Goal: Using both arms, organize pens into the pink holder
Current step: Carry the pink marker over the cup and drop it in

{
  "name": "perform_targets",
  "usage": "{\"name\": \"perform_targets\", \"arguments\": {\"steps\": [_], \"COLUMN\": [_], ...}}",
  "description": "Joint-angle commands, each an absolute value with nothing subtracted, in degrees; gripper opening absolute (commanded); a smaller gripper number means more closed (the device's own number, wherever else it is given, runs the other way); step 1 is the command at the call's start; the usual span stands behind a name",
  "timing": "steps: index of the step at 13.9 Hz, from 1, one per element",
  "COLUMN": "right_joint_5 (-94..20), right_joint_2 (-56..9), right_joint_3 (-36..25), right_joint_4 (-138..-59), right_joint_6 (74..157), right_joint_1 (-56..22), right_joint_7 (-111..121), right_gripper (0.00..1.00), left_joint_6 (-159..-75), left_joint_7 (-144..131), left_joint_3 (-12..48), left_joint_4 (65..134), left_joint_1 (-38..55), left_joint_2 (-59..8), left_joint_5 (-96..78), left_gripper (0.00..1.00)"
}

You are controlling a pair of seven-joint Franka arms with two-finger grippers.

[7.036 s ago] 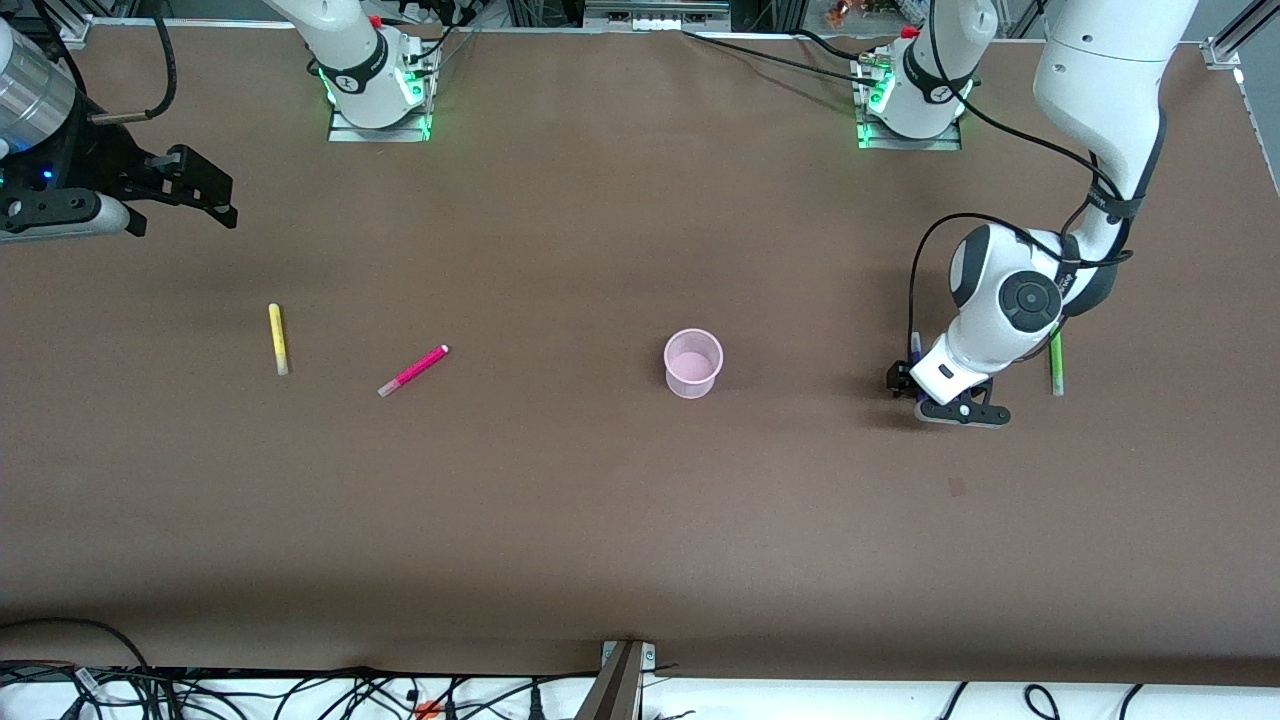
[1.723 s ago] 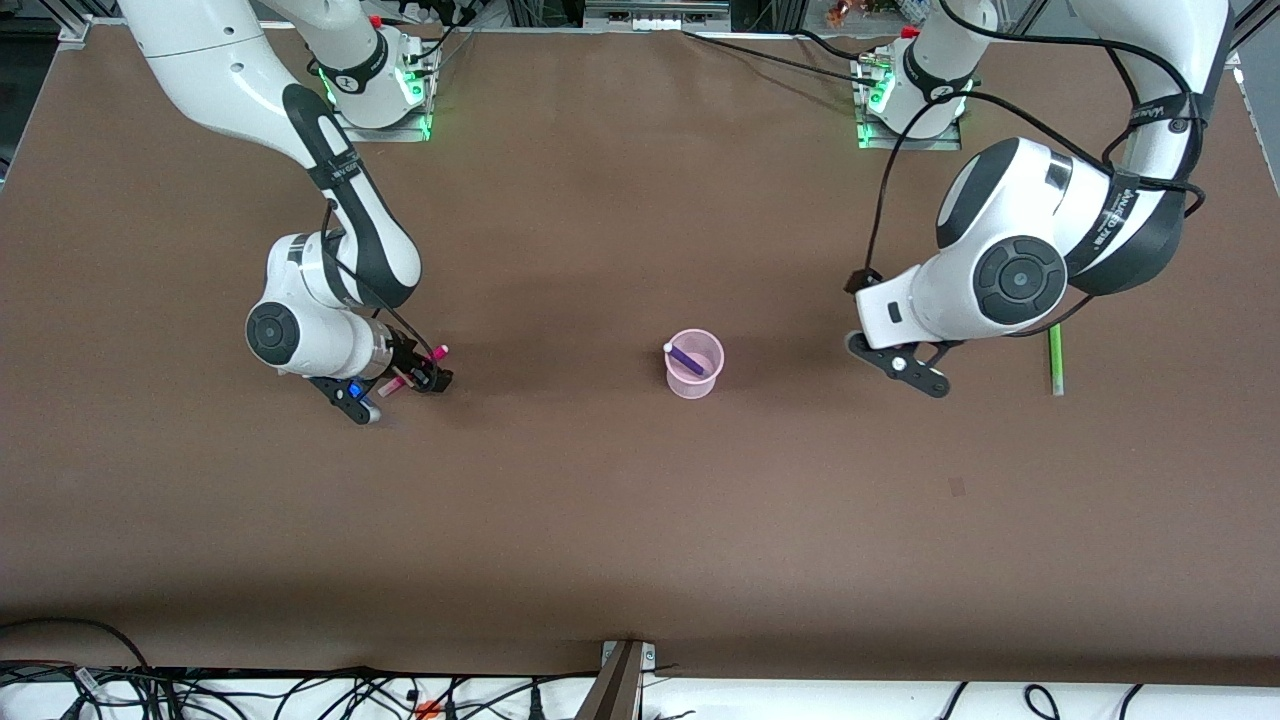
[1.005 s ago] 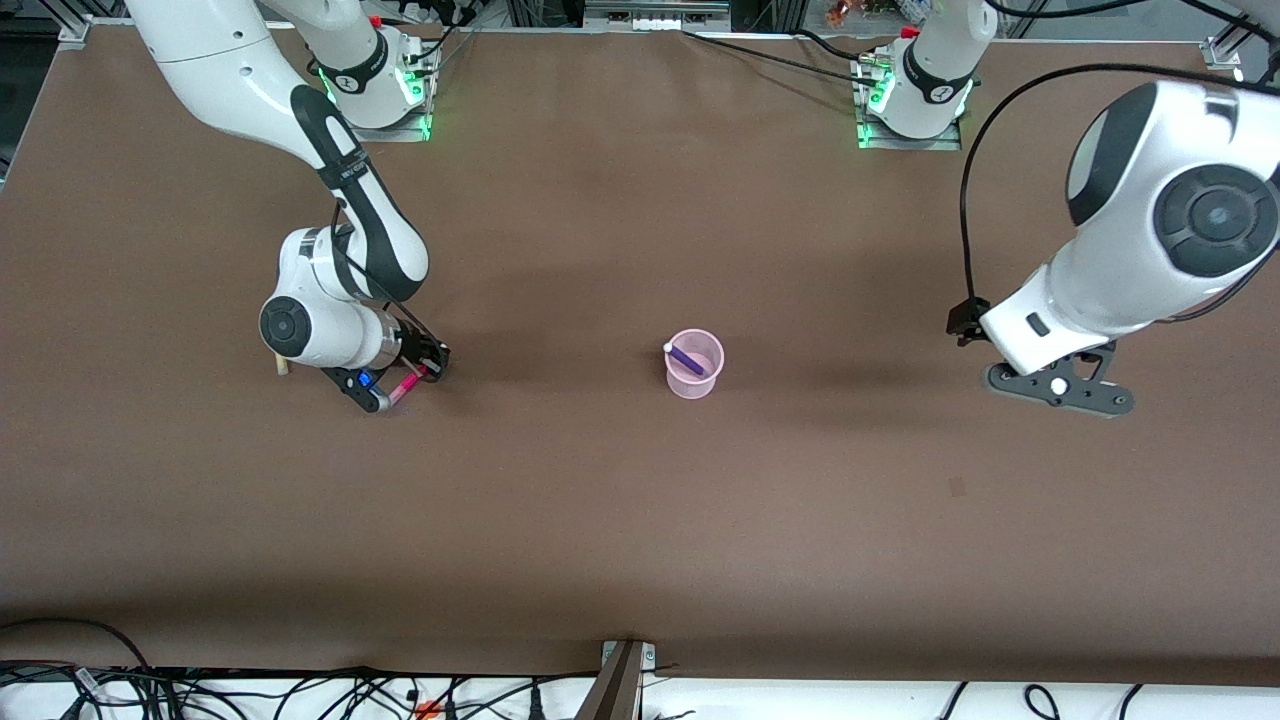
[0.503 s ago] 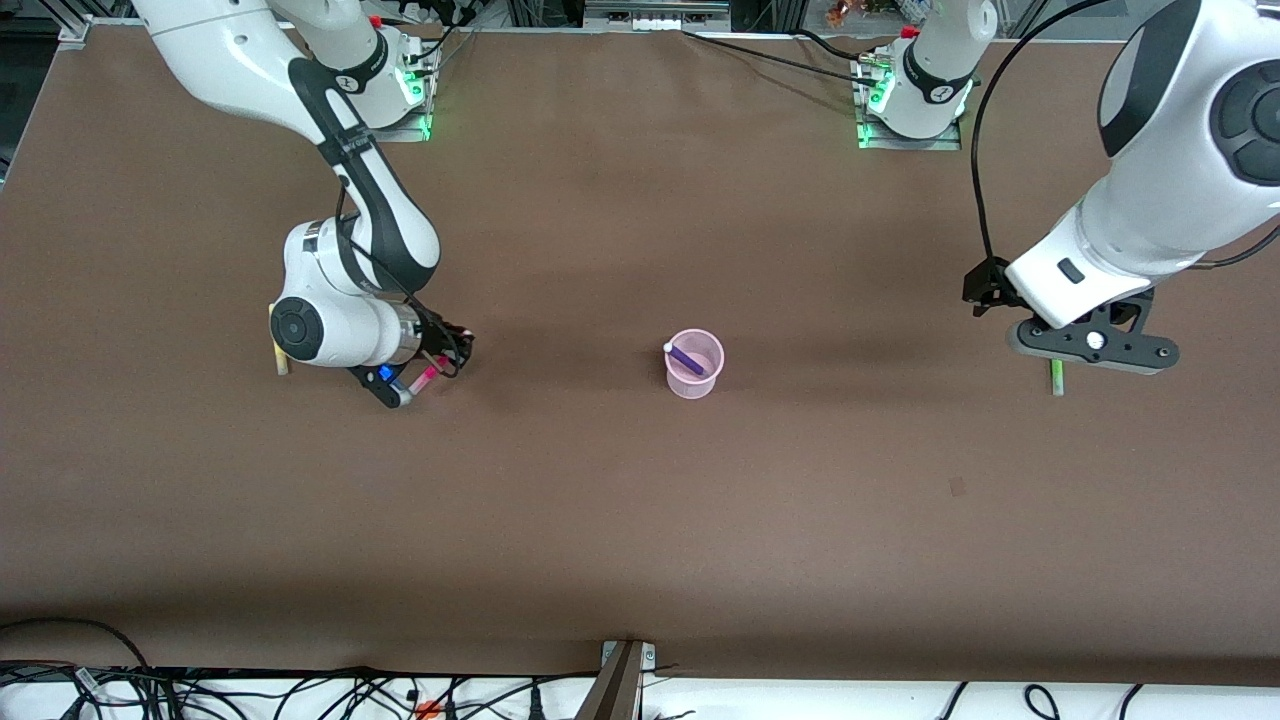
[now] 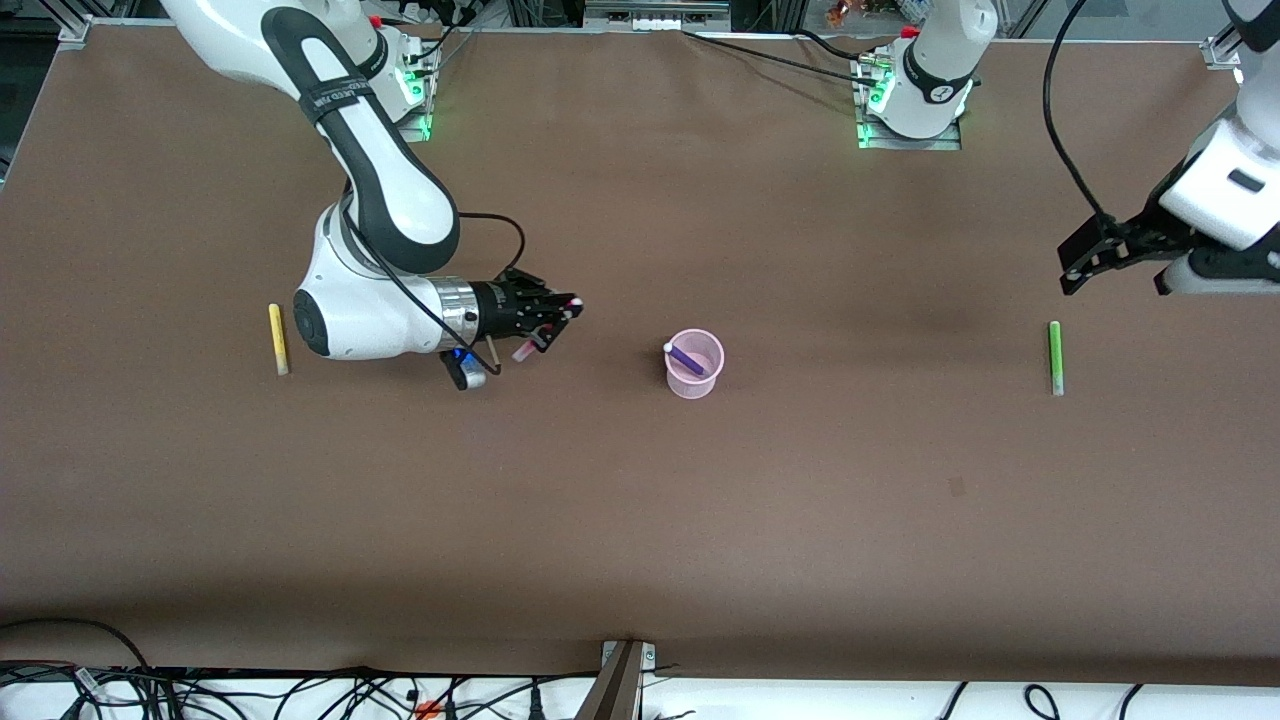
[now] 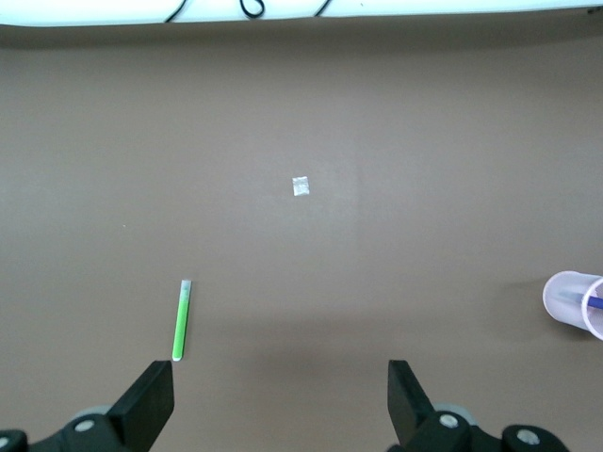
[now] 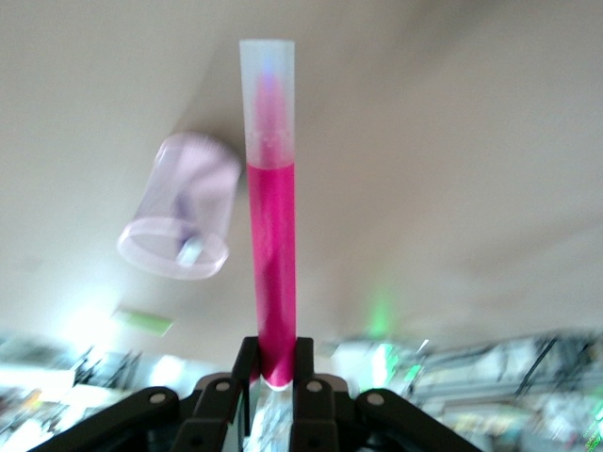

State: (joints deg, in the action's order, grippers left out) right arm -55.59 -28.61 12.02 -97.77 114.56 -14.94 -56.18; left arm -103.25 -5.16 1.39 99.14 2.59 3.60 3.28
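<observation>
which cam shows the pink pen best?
Right wrist view: the pink pen fills the frame, clamped in the right gripper. Front view shows only its small ends past the fingers. Left wrist view misses it.

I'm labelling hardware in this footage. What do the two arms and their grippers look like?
Both arms are glossy white with rounded joints, black bands, round black joint caps and trailing black cables. The right gripper and the left gripper are black, two-fingered; green lights glow at both arms' bases.

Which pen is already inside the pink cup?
The purple pen, leaning in the pink holder; yellow and green lie on the table, and the magenta one is in the right hand.
</observation>
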Motion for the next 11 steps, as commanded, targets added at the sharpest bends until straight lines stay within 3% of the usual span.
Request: {"name": "perform_targets", "arguments": {"steps": [1,7,11], "right_joint_5": [-69.64,-95.06,-97.2], "right_joint_2": [-30.58,-38.48,-42.27], "right_joint_3": [12.22,13.18,13.18], "right_joint_4": [-95.27,-92.57,-86.05], "right_joint_6": [113.9,115.92,122.87], "right_joint_1": [-16.95,-23.54,-27.59], "right_joint_7": [-55.56,-41.59,-41.49], "right_gripper": [0.0,0.0,0.01], "left_joint_6": [-106.97,-101.52,-100.2], "left_joint_7": [-5.18,-5.89,-5.89], "left_joint_3": [0.88,1.41,1.23], "left_joint_4": [106.35,101.96,100.9], "left_joint_1": [2.47,1.93,1.93], "left_joint_2": [8.0,5.45,4.57], "left_joint_5": [2.2,2.46,3.08], "left_gripper": [1.0,1.0,1.0]}}
